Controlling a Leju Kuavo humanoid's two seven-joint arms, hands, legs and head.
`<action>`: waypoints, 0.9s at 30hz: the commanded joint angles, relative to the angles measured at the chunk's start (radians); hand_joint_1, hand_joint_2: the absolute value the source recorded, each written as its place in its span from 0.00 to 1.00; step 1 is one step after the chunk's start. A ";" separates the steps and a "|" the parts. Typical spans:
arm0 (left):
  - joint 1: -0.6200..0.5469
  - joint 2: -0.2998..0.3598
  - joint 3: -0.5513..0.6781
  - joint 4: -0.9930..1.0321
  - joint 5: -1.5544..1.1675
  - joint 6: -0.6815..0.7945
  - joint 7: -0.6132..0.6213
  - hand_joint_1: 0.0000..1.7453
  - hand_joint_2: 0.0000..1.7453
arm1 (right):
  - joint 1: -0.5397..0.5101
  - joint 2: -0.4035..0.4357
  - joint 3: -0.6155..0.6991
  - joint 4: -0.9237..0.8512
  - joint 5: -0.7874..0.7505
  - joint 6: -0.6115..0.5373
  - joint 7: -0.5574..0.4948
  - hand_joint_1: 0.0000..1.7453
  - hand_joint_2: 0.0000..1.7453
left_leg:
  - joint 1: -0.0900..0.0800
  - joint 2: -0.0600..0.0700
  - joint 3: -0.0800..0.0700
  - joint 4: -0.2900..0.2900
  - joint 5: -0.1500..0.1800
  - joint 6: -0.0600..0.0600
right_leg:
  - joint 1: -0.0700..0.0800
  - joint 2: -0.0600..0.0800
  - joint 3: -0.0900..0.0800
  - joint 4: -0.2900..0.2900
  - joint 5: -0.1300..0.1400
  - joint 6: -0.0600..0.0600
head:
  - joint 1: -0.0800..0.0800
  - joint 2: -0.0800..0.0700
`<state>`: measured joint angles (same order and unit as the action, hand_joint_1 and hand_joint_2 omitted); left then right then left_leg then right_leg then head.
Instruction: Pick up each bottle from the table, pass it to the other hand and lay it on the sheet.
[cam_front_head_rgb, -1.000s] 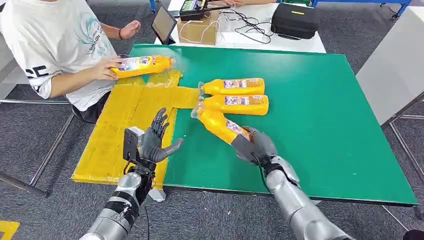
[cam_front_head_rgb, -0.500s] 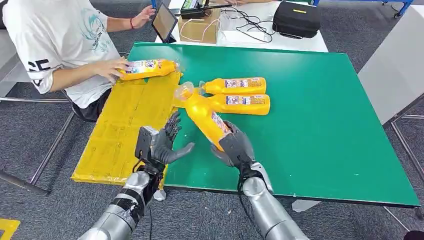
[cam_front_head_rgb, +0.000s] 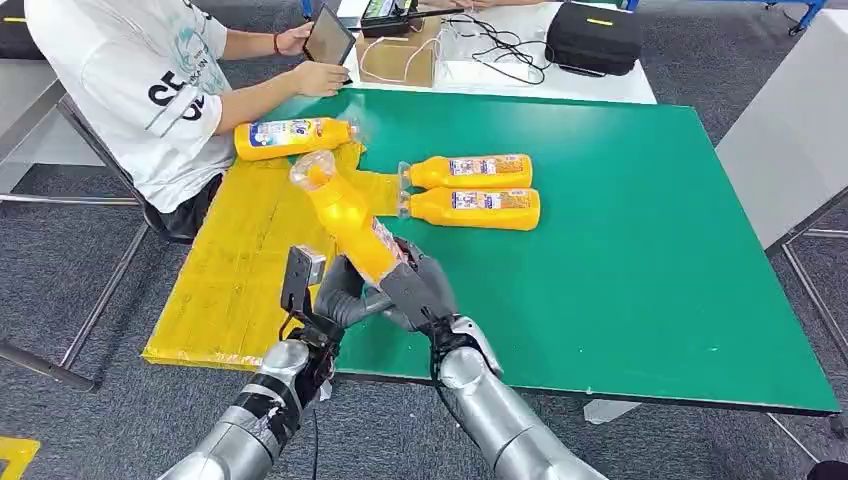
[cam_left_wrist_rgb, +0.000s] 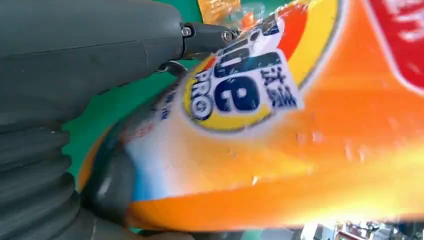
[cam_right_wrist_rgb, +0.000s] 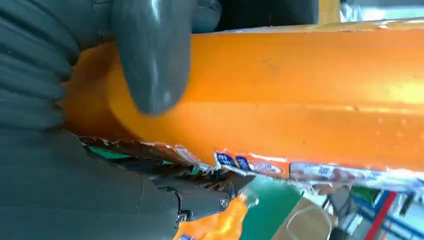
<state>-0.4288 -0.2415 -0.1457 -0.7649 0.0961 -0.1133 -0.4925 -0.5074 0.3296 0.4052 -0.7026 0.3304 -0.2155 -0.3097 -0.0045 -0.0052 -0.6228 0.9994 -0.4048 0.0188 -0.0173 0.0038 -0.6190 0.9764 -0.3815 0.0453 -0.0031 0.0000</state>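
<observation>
Right now you have the right robot hand (cam_front_head_rgb: 418, 290) wrapped around the base of an orange bottle (cam_front_head_rgb: 345, 215), which tilts up toward the upper left of the frame over the edge of the yellow sheet (cam_front_head_rgb: 235, 270). Your left robot hand (cam_front_head_rgb: 340, 298) presses against the same bottle; whether it truly grips, you cannot tell. Two more bottles (cam_front_head_rgb: 470, 190) lie side by side on the green desk (cam_front_head_rgb: 640, 230) at centre, and a fourth bottle (cam_front_head_rgb: 290, 137) rests on the sheet's far end.

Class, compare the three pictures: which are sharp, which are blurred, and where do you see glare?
Head view: sharp across the green table and the yellow sheet. Left wrist view: the orange plastic bottle is smeared by blur, with a bright streak. Right wrist view: the same bottle carries soft glare, and the background is out of focus.
</observation>
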 joint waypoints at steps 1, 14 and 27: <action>-0.052 0.008 -0.045 0.030 0.012 -0.007 0.007 0.00 1.00 | -0.074 0.019 0.164 0.178 -0.020 0.015 0.029 1.00 1.00 | 0.002 0.001 0.004 0.001 -0.003 -0.001 | 0.002 0.000 0.004 0.000 -0.002 -0.002 | 0.000 0.000; -0.036 0.014 -0.015 0.008 0.070 -0.041 -0.008 1.00 1.00 | -0.086 0.019 0.232 0.244 -0.021 -0.003 0.053 0.00 1.00 | 0.001 -0.001 0.003 0.000 -0.002 -0.001 | 0.002 -0.002 0.003 0.000 -0.002 -0.002 | 0.000 0.000; -0.027 0.019 0.013 -0.017 0.076 -0.010 -0.019 1.00 1.00 | -0.081 0.002 0.199 0.212 -0.025 -0.020 0.042 0.00 1.00 | 0.001 -0.001 0.003 0.001 -0.002 -0.002 | 0.002 -0.002 0.004 0.000 -0.003 -0.002 | 0.000 0.000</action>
<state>-0.4081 -0.2262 -0.1179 -0.7912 0.1690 -0.1213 -0.5093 -0.5705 0.3429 0.5726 -0.5520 0.3067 -0.2388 -0.2701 -0.0046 -0.0050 -0.6238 0.9995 -0.4049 0.0188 -0.0174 0.0038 -0.6203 0.9763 -0.3815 0.0452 -0.0027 0.0000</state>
